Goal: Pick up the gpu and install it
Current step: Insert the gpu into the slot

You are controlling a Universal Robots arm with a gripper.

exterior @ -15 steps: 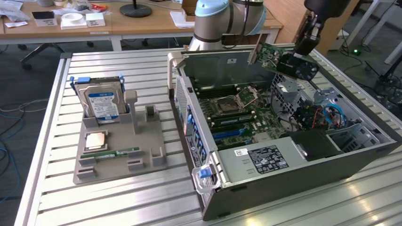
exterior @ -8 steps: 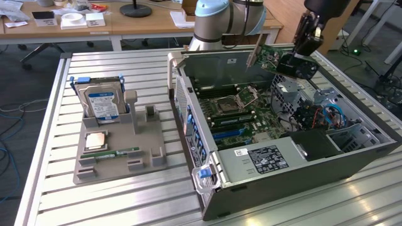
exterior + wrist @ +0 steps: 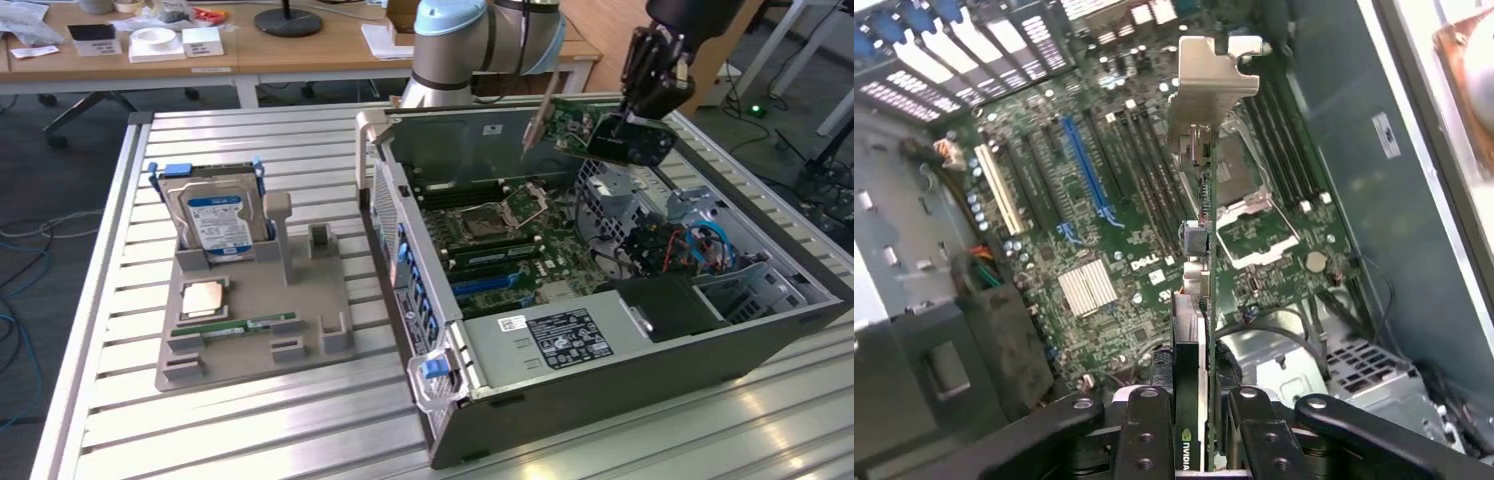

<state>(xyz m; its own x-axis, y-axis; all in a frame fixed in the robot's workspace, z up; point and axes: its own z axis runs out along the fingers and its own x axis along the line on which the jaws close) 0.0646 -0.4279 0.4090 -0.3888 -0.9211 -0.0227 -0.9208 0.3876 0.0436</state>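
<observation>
The tool (image 3: 1197, 405) pinches the gpu (image 3: 1200, 250) by one end, its two dark fingers (image 3: 1144, 430) pressed against the card's flat faces. The card hangs edge-on in the air over the motherboard (image 3: 1094, 200) inside the open computer case (image 3: 601, 370), with its silvery bracket (image 3: 1212, 85) at the far end from the grip. In the exterior view, a grey holder (image 3: 254, 345) stands on the slatted tabletop (image 3: 200, 440) at the case's left, carrying a hard drive (image 3: 220, 225), a processor chip (image 3: 200, 297) and a memory stick (image 3: 234, 325).
</observation>
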